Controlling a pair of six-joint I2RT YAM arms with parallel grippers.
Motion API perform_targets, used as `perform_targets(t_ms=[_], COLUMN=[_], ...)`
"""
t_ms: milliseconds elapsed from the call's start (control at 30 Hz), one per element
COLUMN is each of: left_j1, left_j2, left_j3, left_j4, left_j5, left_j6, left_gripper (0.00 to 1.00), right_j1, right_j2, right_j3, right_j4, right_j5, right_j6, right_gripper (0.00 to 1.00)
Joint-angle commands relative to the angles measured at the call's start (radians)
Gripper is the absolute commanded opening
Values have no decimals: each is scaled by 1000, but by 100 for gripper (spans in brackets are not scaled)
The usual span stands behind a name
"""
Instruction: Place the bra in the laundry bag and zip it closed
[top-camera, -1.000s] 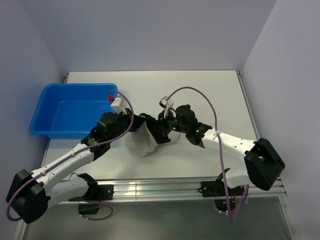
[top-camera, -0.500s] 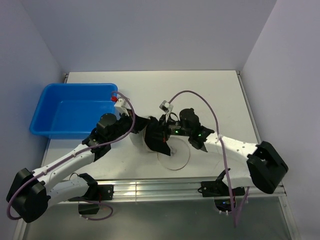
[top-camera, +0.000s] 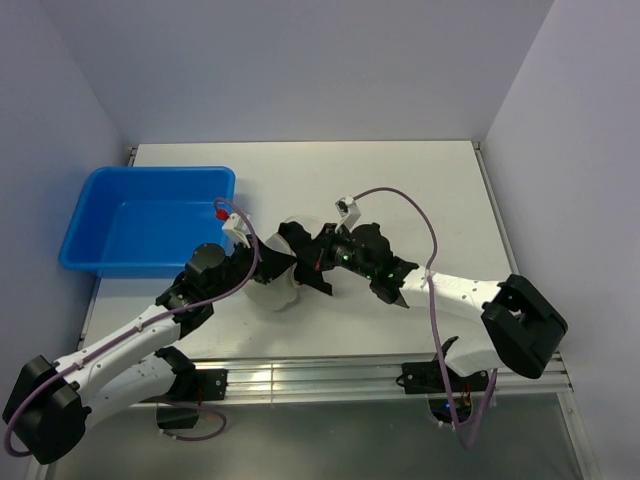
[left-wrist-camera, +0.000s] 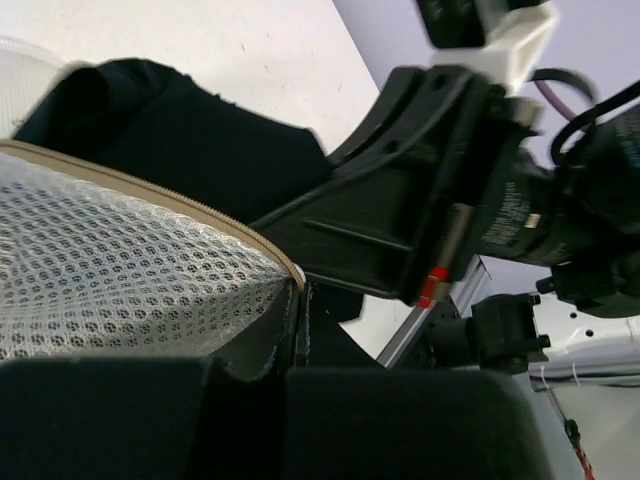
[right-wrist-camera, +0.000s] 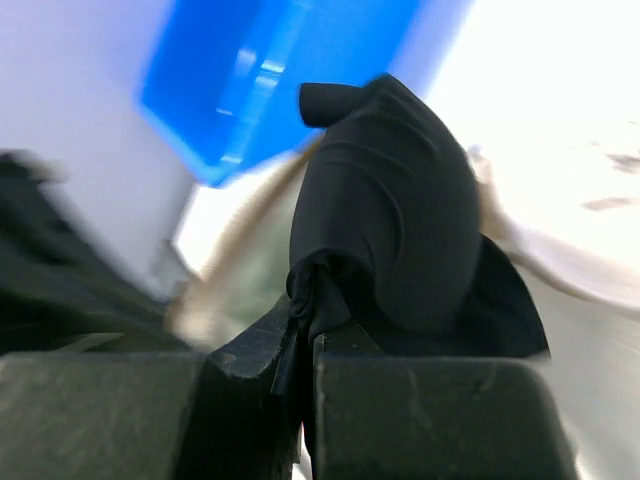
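The laundry bag (top-camera: 274, 289), white mesh with a tan zip rim (left-wrist-camera: 150, 185), hangs bunched at mid-table. My left gripper (top-camera: 264, 264) is shut on that rim; in the left wrist view its closed tips (left-wrist-camera: 300, 305) pinch the tan edge. The bra (top-camera: 293, 236) is black here, with a smooth domed cup (right-wrist-camera: 395, 200). My right gripper (top-camera: 303, 256) is shut on a fold of it (right-wrist-camera: 312, 335). It holds the bra right against the bag's top edge, and the black fabric (left-wrist-camera: 180, 130) lies over the rim. The right wrist view is blurred.
A big blue plastic tub (top-camera: 146, 221) stands at the left of the table, just behind my left arm, and shows blurred in the right wrist view (right-wrist-camera: 260, 70). The table's near metal rail (top-camera: 320, 375) runs along the front.
The bag, already hanging bunched half a second ago, is still held up by my left gripper. My right gripper still holds the bra against it.
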Motion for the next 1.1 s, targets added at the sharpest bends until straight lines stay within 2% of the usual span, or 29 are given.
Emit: perform_targets(t_ms=[0, 100, 233, 367, 400, 500, 533, 567, 600, 633, 667, 733, 767, 833, 900, 1033, 1067], left_j1=[-6, -8, -6, -8, -10, -11, -11, -11, -13, -11, -11, -11, -10, -10, -8, -6, -8], left_j2=[14, 25, 65, 161, 180, 200, 151, 114, 76, -3, -39, -122, -142, -176, -187, -167, -149], left_j3=[11, 39, 74, 114, 116, 82, 55, 32, 9, -17, -22, -19, -18, -8, 5, 44, 66], left_j4=[64, 114, 182, 297, 358, 372, 340, 304, 255, 139, 72, -60, -177, -270, -373, -441, -480], left_j5=[64, 81, 96, 187, 225, 256, 232, 195, 105, 63, 25, -82, -117, -187, -261, -312, -371], left_j6=[-10, 16, 41, 30, 7, -17, -16, -2, 7, 22, 47, 61, 55, 44, 30, 44, 49], left_gripper=[0, 0, 0, 0, 0, 0, 4, 12, 23, 35, 50, 61, 71, 77, 77, 70, 67], right_j1=[32, 30, 25, 19, 19, 19, 12, 10, 7, 9, 7, 9, 12, 19, 22, 38, 44], right_j2=[-45, -52, -164, -293, -331, -394, -398, -391, -363, -341, -316, -237, -215, -168, -142, -106, -102], right_j3=[32, 21, -45, -111, -116, -122, -111, -102, -91, -82, -53, -19, -13, -1, -1, 27, 30], right_j4=[141, 142, 90, -95, -117, -204, -232, -241, -247, -249, -247, -218, -204, -192, -175, -161, -167], right_j5=[13, -30, -113, -182, -242, -273, -276, -278, -279, -300, -320, -360, -383, -387, -353, -365, -362], right_j6=[72, 84, 25, -79, -100, -150, -163, -182, -189, -193, -202, -195, -192, -192, -187, -189, -198], right_gripper=[0, 0, 0, 0, 0, 0, 0, 0, 0, 0, 0, 0, 0, 0, 0, 0, 0])
